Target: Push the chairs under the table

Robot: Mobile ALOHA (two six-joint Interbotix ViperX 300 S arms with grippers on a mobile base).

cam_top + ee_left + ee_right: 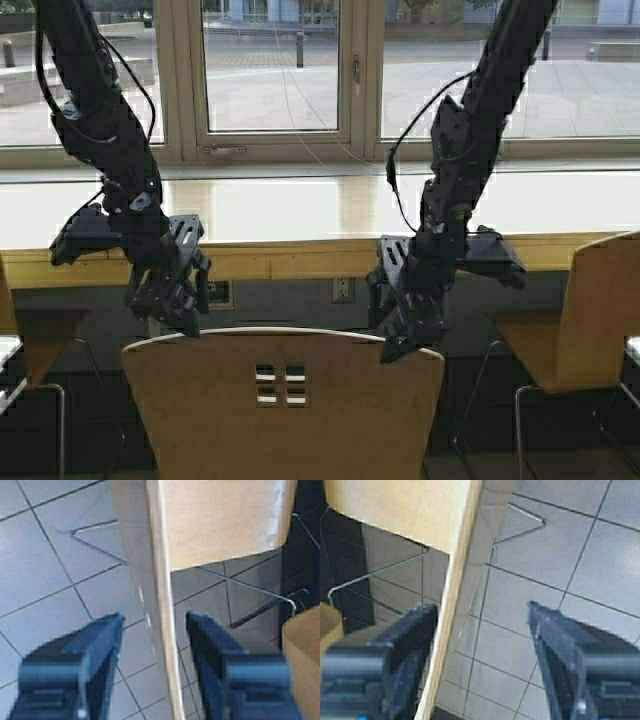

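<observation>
In the high view the middle chair (283,405) stands at six o'clock, its curved backrest with four small square cutouts facing the camera, just short of the long pale surface (300,215) that runs across at twelve o'clock below the windows (275,70). The left gripper (172,310) comes down onto the backrest's top edge at about nine o'clock of the chair, and the right gripper (405,335) onto the same edge at about three o'clock. Both wrist views show the fingers (102,645) spread wide, straddling the thin plywood edge with a gap on either side, not clamped on it. A second tan chair (585,320) stands at four o'clock, partly under the surface. Grey floor tiles (600,555) and thin metal legs (240,582) show beneath the seat.
</observation>
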